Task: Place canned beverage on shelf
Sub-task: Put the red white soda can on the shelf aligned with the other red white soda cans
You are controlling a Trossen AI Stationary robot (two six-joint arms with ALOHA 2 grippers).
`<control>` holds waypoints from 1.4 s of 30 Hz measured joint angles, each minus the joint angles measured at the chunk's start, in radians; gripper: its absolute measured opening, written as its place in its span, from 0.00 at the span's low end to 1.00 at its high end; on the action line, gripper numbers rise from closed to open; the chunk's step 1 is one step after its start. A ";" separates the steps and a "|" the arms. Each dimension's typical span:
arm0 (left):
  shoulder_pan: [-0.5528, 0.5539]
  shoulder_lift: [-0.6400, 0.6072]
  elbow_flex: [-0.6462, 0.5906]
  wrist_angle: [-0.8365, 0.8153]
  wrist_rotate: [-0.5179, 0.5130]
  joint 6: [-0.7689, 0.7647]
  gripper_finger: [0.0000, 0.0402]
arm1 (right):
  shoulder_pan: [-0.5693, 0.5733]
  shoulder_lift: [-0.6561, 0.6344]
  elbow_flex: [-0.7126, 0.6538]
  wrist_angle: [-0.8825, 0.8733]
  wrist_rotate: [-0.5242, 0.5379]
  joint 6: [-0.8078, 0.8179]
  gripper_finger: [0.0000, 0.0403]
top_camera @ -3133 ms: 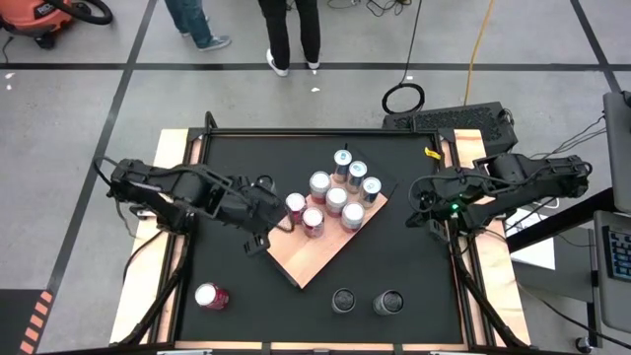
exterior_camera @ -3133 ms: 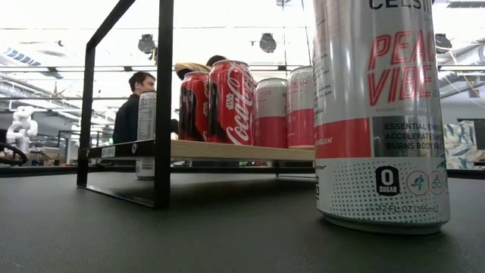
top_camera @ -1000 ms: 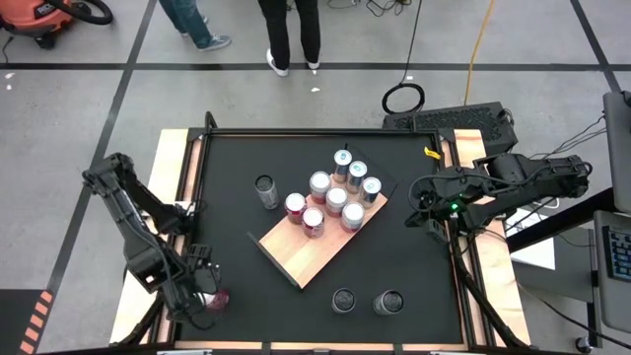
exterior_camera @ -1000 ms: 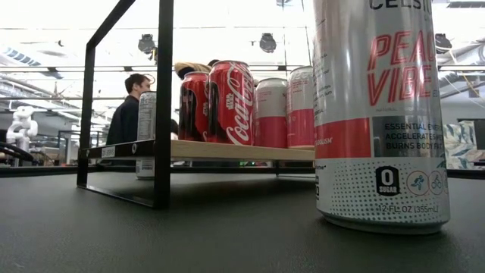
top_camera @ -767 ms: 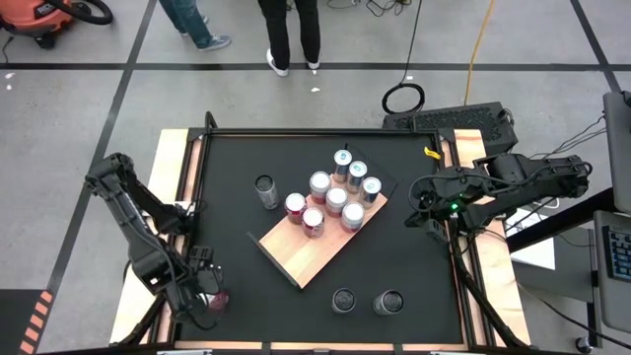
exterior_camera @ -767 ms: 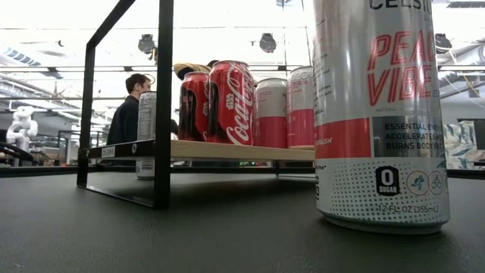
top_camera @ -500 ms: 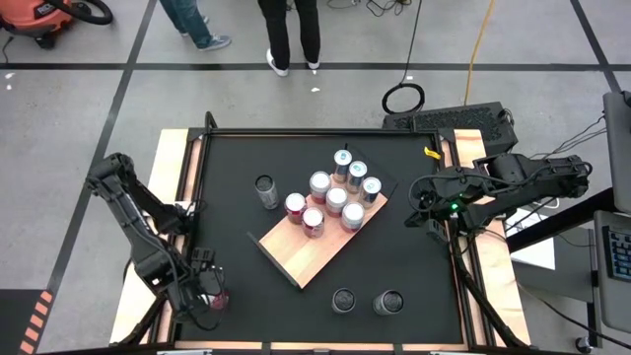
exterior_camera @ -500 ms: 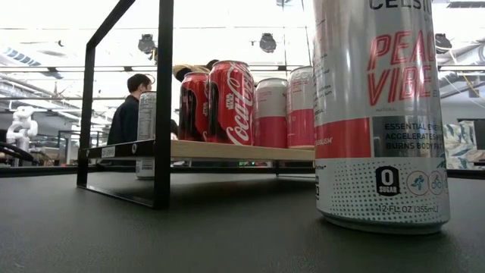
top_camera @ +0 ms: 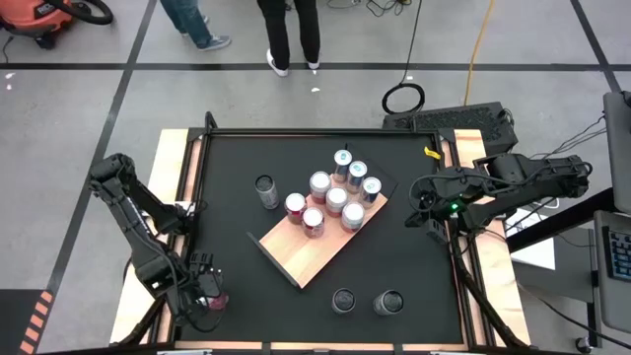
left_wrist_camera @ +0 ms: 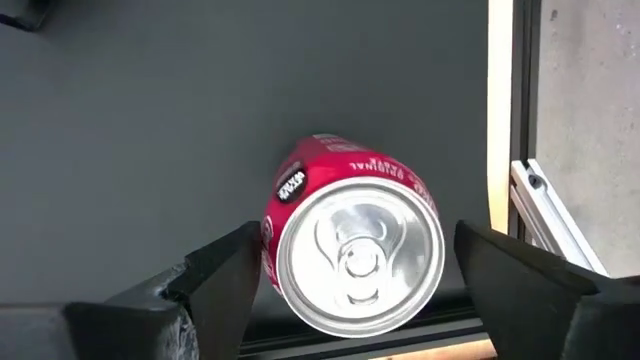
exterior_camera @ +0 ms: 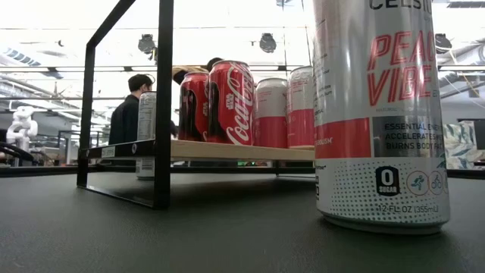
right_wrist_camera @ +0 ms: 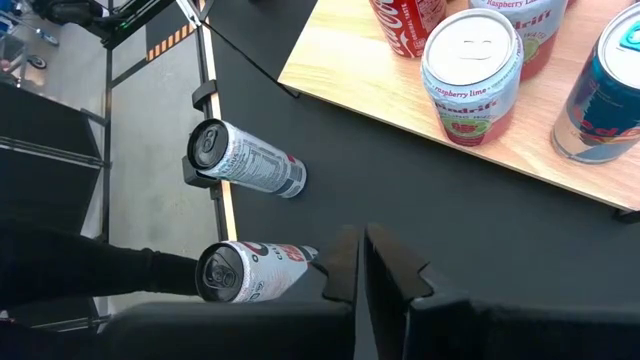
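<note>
So the left gripper was down at the front left corner of the table, fingers spread wide with the red can sitting right between them. In the left wrist view there was a gap on both sides of the can, so nothing was actually clamped. That can stood upright near the table's left edge, well apart from the shelf.

The shelf sat angled around the middle of the table with eight cans on it. In the low view one was a Coca-Cola can with another red can just beside it and two pink-and-silver ones behind.

Closest to the low camera was a tall silver can, reading "PEACH VIBE", "0 SUGAR" and "12 FL OZ (355mL)".

The right gripper was parked at the right edge of the table, fingers pressed together, holding nothing. Its wrist view showed a can marked "raspberry lime" on the board.
</note>
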 joint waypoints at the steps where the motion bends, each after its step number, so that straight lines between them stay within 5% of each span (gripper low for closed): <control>1: -0.007 0.001 -0.002 0.002 -0.001 -0.010 0.79 | 0.000 0.000 0.000 0.000 0.000 0.000 0.00; 42: -0.032 0.054 -0.069 0.099 -0.056 -0.077 0.72 | 0.000 0.000 0.000 0.000 0.004 -0.018 0.00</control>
